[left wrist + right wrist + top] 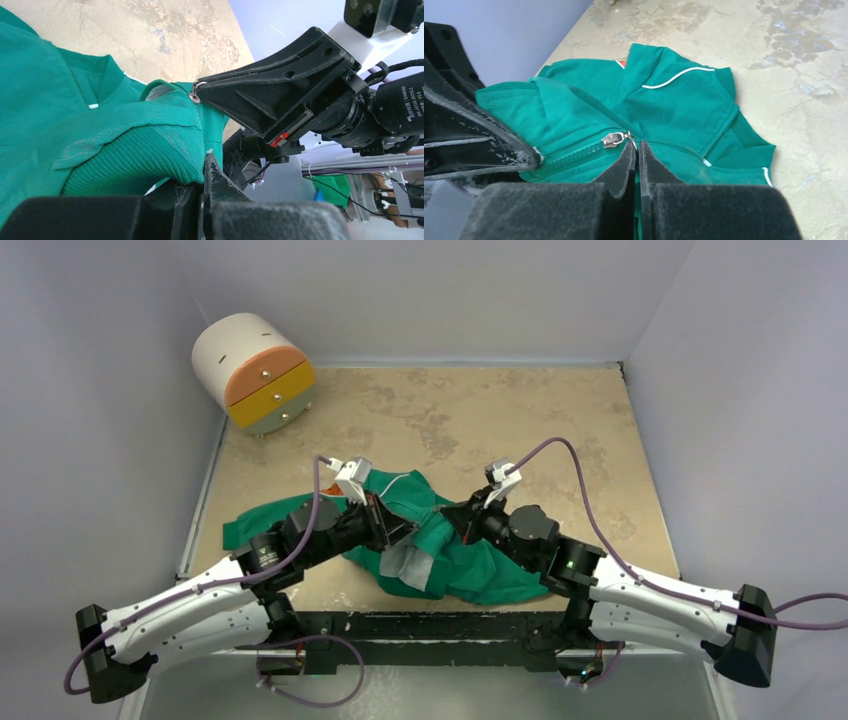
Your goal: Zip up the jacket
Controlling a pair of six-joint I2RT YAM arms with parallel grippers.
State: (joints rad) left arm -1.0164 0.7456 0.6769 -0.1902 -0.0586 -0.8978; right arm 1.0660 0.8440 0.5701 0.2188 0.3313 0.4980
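Pinching jacket (674, 105) zip (613, 139), R end effector (637, 148)

Jacket (674, 100): matt green cloth, body smooth woven, hem (135, 160) ribbed knit. Zip slider (613, 140): bright metal, glossy. Right fingers (621, 170): black plastic, matt, grainy. Counter (450, 400): tan mottled stone-look surface, dull, blotchy finish

Teal-green jacket (470, 562) with thin white piping (674, 77), pale grey lining (408, 562), a sliver of orange patch (620, 63), silver zip slider (613, 139), mottled beige-and-brown stone-look table (480, 410), white drum (235, 345) with orange and yellow fronts, white-and-black arms (190, 610), purple cables (319, 495), pale grey walls (100, 390)
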